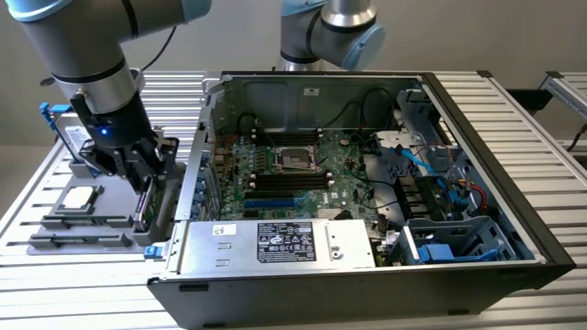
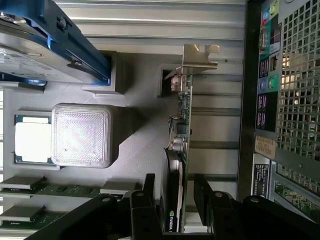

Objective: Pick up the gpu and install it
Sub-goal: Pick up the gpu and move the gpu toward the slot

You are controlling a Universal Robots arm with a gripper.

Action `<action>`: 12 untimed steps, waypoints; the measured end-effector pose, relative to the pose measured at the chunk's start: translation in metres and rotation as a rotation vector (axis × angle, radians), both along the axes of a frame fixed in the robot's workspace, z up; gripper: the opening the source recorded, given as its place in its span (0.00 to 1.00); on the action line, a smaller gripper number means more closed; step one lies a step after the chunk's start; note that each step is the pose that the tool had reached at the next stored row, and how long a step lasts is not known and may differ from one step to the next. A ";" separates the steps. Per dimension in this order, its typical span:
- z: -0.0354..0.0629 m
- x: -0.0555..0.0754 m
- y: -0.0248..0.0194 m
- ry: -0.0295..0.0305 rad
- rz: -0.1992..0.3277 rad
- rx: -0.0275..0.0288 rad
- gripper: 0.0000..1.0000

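Observation:
The gpu (image 2: 180, 115) stands on its edge in a slot of the grey holder tray (image 1: 73, 230). I look down on its thin top edge, with the green board on one side, black on the other and the silver bracket (image 2: 197, 55) at the far end. My gripper (image 2: 176, 192) is open and straddles the card's near end; each finger (image 2: 150, 187) sits a small gap off the card. In the exterior view the gripper (image 1: 142, 180) hangs over the gpu (image 1: 145, 206), just to the exterior view's left of the open computer case (image 1: 477, 206).
On the tray lie a silver CPU chip (image 1: 78, 198), RAM sticks (image 2: 30, 185) and a blue-framed hard drive (image 2: 45, 45). The case's rear panel (image 2: 285, 100) stands close beside the card. Blue slots (image 1: 275, 203) show on the motherboard. A second arm (image 1: 330, 34) stands behind the case.

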State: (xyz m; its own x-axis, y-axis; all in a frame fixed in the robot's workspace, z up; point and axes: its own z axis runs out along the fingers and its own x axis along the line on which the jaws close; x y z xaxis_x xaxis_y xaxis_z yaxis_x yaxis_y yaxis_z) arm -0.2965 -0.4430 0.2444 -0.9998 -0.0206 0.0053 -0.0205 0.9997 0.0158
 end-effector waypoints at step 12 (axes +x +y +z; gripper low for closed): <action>-0.0059 0.000 0.0000 0.0002 -0.042 -0.0046 0.44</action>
State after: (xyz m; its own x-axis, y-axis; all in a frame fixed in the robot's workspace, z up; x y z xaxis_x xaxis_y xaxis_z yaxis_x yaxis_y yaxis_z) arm -0.2968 -0.4431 0.2385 -0.9997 0.0219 0.0054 0.0219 0.9997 0.0112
